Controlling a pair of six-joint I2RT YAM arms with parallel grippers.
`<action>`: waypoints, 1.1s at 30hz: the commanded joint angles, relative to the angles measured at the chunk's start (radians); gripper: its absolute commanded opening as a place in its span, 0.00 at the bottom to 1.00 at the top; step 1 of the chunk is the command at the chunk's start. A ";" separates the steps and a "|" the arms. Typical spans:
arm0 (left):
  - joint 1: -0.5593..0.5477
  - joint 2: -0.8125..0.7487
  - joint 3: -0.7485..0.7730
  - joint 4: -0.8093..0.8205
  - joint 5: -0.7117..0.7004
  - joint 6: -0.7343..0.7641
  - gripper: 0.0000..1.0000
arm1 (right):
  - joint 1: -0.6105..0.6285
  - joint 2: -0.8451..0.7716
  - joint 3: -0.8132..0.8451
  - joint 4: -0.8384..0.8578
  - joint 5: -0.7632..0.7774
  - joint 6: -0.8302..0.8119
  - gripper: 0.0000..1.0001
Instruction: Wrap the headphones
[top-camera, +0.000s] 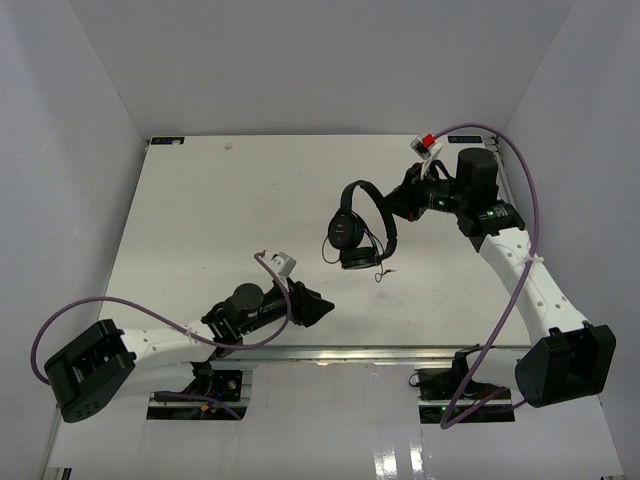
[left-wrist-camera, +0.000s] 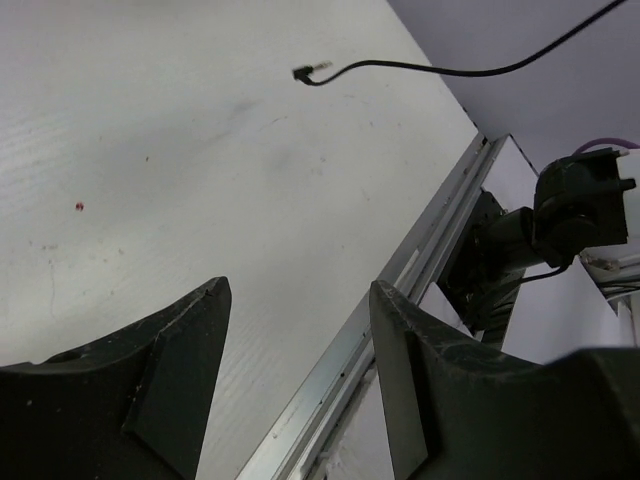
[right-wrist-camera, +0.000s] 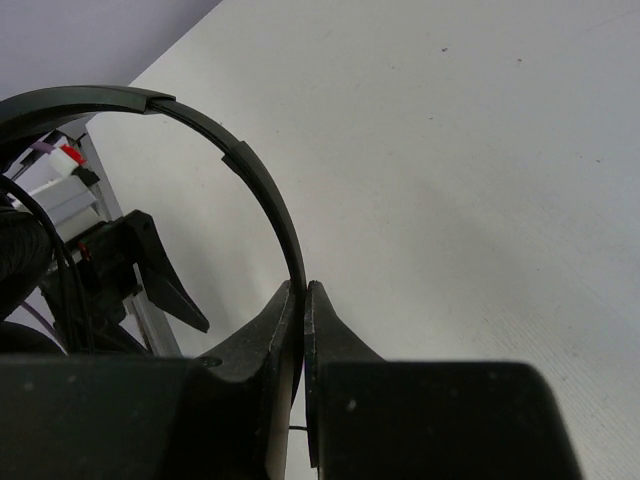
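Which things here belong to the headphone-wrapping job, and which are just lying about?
Part of the job:
- the headphones
- their thin black cable
- the right jaws, shut on the headband
- the left jaws, open and empty

Just there:
- the purple robot cables
- the metal rail along the table edge

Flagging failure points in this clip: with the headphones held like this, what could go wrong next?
1. The right gripper pinches only the thin headband with its tips, so the headphones could twist or slip out.
2. The cable trails loose with its plug free, and the left gripper is open and empty, so any wrap could unwind or snag.
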 joint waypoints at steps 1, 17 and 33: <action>-0.003 -0.043 0.017 0.009 0.093 0.213 0.68 | -0.005 -0.029 0.006 0.043 -0.050 -0.020 0.08; -0.023 0.301 0.142 0.281 0.092 0.566 0.69 | -0.005 -0.038 -0.039 0.031 0.017 0.088 0.08; -0.040 0.409 0.166 0.436 0.112 0.513 0.69 | -0.005 -0.040 -0.032 0.020 0.022 0.112 0.08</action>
